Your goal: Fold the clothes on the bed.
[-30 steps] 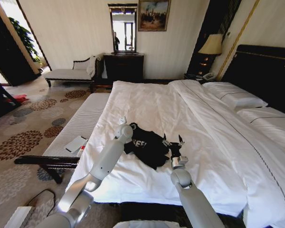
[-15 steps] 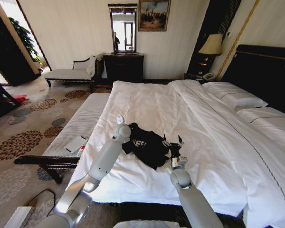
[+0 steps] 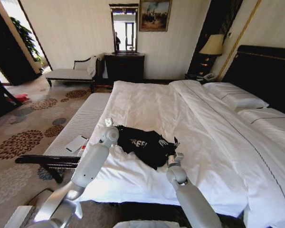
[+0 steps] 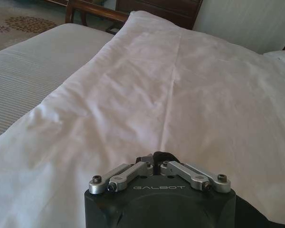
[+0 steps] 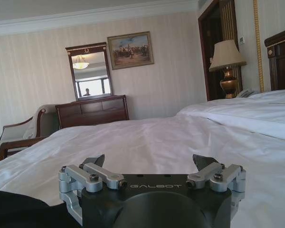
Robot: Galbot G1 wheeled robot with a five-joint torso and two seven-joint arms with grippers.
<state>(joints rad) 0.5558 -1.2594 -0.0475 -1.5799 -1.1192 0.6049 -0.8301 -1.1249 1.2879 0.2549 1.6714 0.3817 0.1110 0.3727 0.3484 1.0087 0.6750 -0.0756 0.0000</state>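
Your left hand (image 4: 157, 160) is pinching a fold of the black T-shirt (image 3: 145, 144), fingers closed, while your right hand (image 5: 152, 164) is sitting spread open and empty beside it on the bed (image 3: 180, 109).

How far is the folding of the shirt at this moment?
Done: nothing looks folded; the black T-shirt lies bunched on the white duvet near the foot of the bed. In hand: the left gripper is shut on its left edge, and the right gripper is open at its right side. Left: spreading it flat and all the folds.
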